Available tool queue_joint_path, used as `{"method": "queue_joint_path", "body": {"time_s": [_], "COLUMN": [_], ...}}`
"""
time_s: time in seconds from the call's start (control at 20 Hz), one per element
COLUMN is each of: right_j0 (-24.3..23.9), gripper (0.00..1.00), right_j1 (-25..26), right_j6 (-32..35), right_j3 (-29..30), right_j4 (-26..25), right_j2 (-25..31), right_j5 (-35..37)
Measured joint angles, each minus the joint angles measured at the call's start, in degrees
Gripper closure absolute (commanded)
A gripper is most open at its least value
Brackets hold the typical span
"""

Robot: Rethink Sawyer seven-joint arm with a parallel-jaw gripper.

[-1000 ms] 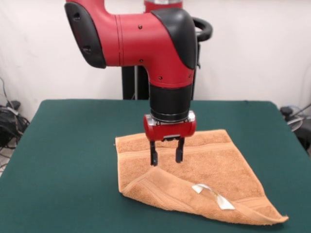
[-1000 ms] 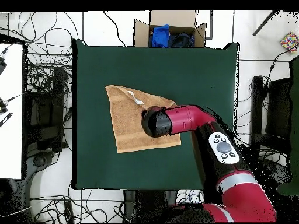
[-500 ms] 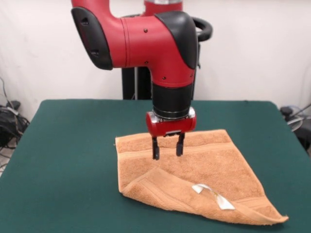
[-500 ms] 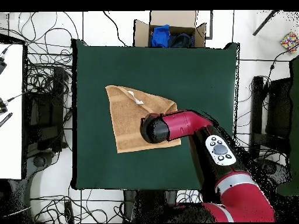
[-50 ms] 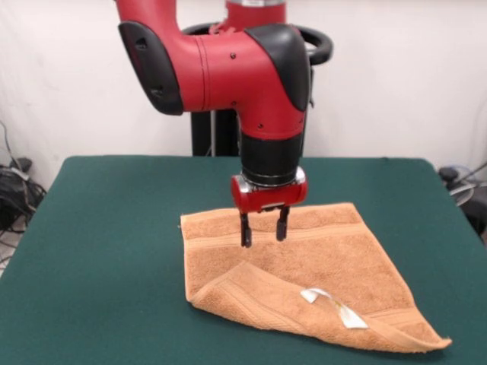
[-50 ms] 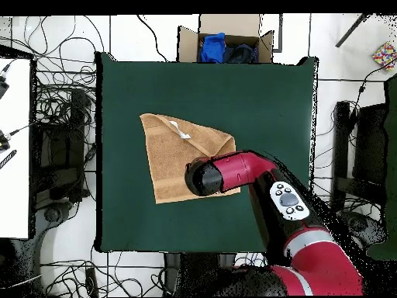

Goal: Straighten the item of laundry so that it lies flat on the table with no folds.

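The item of laundry [image 5: 327, 258], an orange-tan towel, lies on the green table [image 5: 106, 228]. Its near side is folded over on itself, and a white tag [image 5: 335, 306] faces up on that flap. My gripper [image 5: 263, 239] hangs open just above the towel's far part, close to a woven band, with nothing between its fingers. In the overhead view the towel [image 6: 170, 167] shows one corner turned in beside the tag [image 6: 180, 129]. My arm's wrist [image 6: 205, 177] covers the gripper and part of the towel there.
A cardboard box [image 6: 229, 39] holding blue and dark things sits on the floor beyond the table's [image 6: 256, 93] far edge. Cables lie on the floor around it. A white surface [image 6: 14, 147] stands at the left.
The gripper has lowered slightly and drawn back over the towel toward the robot's base. It stays open. The towel has not moved.
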Motion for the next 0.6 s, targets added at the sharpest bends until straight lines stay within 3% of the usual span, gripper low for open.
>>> {"method": "queue_joint_path", "body": {"time_s": [0.6], "right_j0": [0.01], "gripper": [0.0], "right_j1": [4.38], "right_j6": [0.0], "right_j3": [0.2], "right_j4": [-1.91], "right_j2": [0.0], "right_j5": [-4.55]}}
